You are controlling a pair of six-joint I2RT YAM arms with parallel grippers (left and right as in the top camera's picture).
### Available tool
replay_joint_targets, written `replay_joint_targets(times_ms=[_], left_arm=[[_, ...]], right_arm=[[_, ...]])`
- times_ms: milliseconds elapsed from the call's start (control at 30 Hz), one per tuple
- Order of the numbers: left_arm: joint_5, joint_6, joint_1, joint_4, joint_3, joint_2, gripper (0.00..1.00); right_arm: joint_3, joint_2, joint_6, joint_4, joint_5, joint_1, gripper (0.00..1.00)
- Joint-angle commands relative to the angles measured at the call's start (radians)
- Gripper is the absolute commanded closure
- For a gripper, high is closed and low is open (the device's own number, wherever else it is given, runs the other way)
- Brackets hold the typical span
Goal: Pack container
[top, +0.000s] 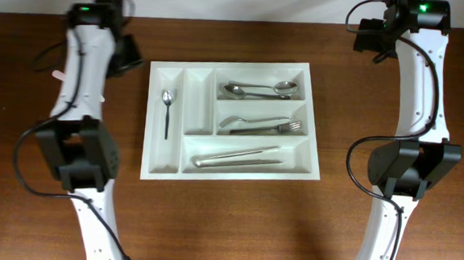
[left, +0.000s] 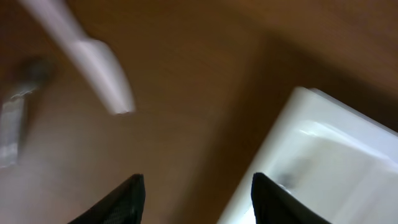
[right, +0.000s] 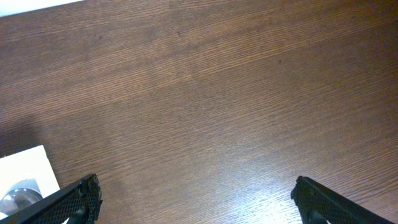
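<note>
The container (top: pixel 153 161) is a white cutlery tray in the middle of the table. Its far-left narrow compartment holds a small spoon (top: pixel 167 110). The three long compartments hold spoons (top: pixel 259 89), forks (top: pixel 264 125) and long steel pieces (top: pixel 238 157). My left gripper (top: pixel 130 55) hovers open and empty just outside the tray's far left corner, which shows blurred in the left wrist view (left: pixel 323 143), right of the open fingers (left: pixel 198 177). My right gripper (top: pixel 368 37) is open and empty over bare wood (right: pixel 196 182), right of the tray's far right corner (right: pixel 25 165).
A white, blurred utensil-like object (left: pixel 99 68) lies on the wood left of the tray, partly hidden under my left arm in the overhead view (top: pixel 58 75). A grey blurred object (left: pixel 15 124) lies further left. The table's far edge (right: pixel 37 7) is near.
</note>
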Motion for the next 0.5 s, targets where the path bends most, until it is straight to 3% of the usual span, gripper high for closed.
replay_joint_targets(times_ms=[0, 267, 467], left_arm=[[-0.119, -0.002, 0.078, -0.069, 0.013, -0.005, 0.43], [-0.214, 0.068, 0.161, -0.154, 0.013, -0.005, 0.44], [-0.213, 0.208, 0.195, -0.119, 0.012, -0.005, 0.48]], right_arm=[[0.013, -0.015, 0.015, 0.003, 0.002, 0.002, 0.01], [0.013, -0.015, 0.015, 0.003, 0.002, 0.002, 0.01], [0.013, -0.015, 0.015, 0.003, 0.002, 0.002, 0.01]])
